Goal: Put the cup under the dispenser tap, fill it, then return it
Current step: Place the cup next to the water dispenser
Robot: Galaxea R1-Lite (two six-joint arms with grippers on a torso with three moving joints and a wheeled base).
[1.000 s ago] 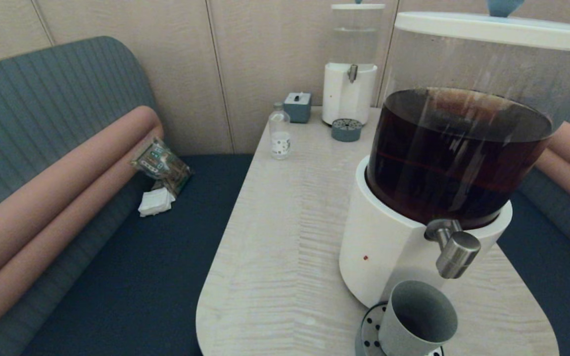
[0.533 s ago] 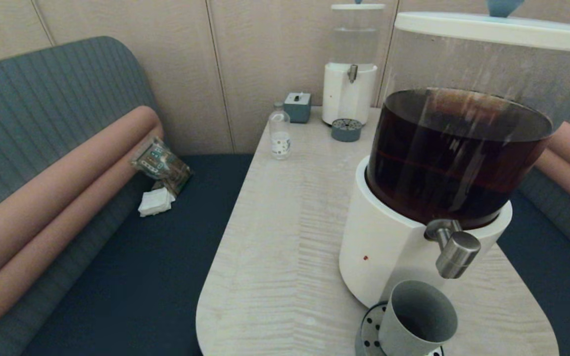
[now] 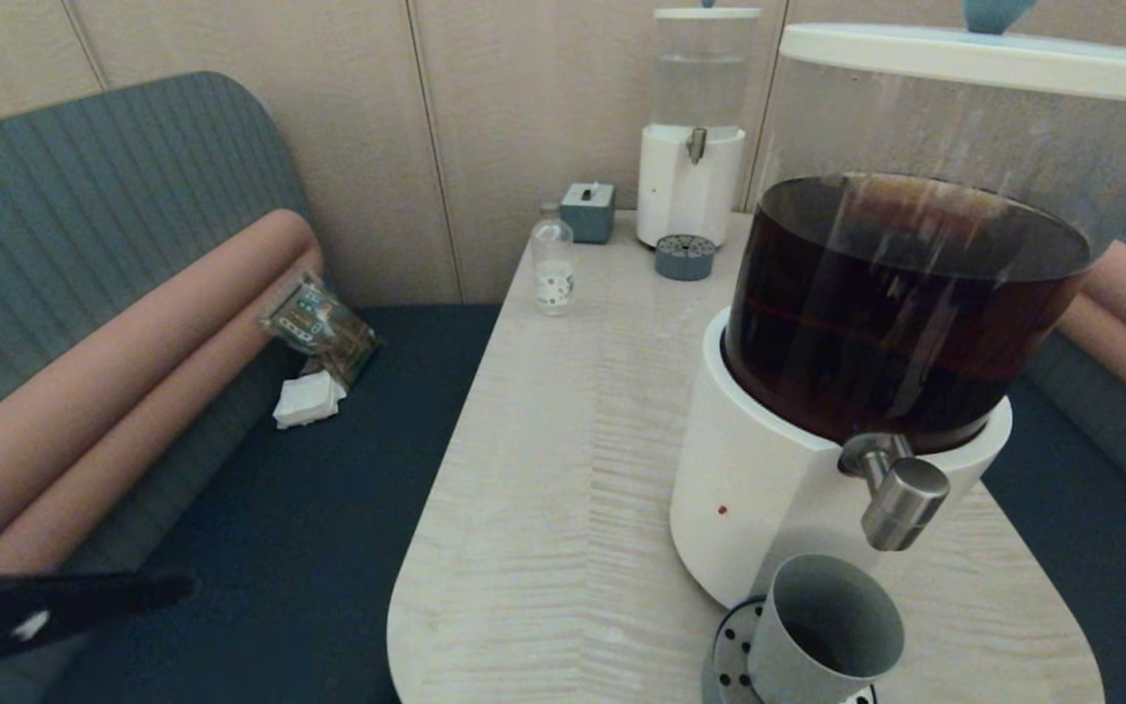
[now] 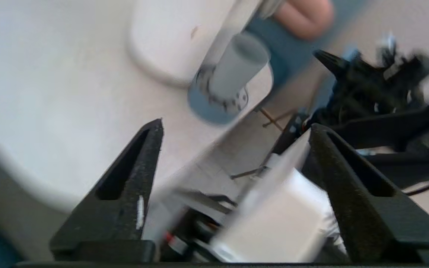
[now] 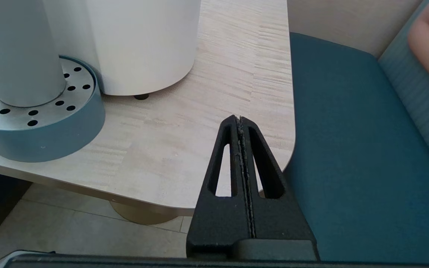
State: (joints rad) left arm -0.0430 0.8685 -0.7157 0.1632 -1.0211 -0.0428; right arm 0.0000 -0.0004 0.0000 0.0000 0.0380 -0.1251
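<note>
The grey-green cup [image 3: 822, 631] stands upright on the perforated drip tray [image 3: 731, 650], just below and slightly left of the brushed-steel dispenser tap [image 3: 900, 494] of the large white-based dispenser [image 3: 768, 489] with dark brown liquid. My left gripper [image 3: 64, 601] is low at the far left over the bench, well away from the cup, open and empty [image 4: 235, 124]; its view shows the cup [image 4: 237, 69] at a distance. My right gripper [image 5: 239, 118] is shut and empty at the table's near right corner, beside the drip tray [image 5: 50, 126] and the cup [image 5: 13, 48].
A small clear bottle [image 3: 553, 262], a grey box [image 3: 588, 211] and a smaller dispenser with clear liquid [image 3: 692, 147] stand at the table's far end. A snack packet [image 3: 317, 323] and white tissue [image 3: 307, 401] lie on the left bench. The light wooden table [image 3: 543, 469] has rounded corners.
My left gripper has come into the head view at the lower left, where it was not seen before. The cup and dispenser have not moved.
</note>
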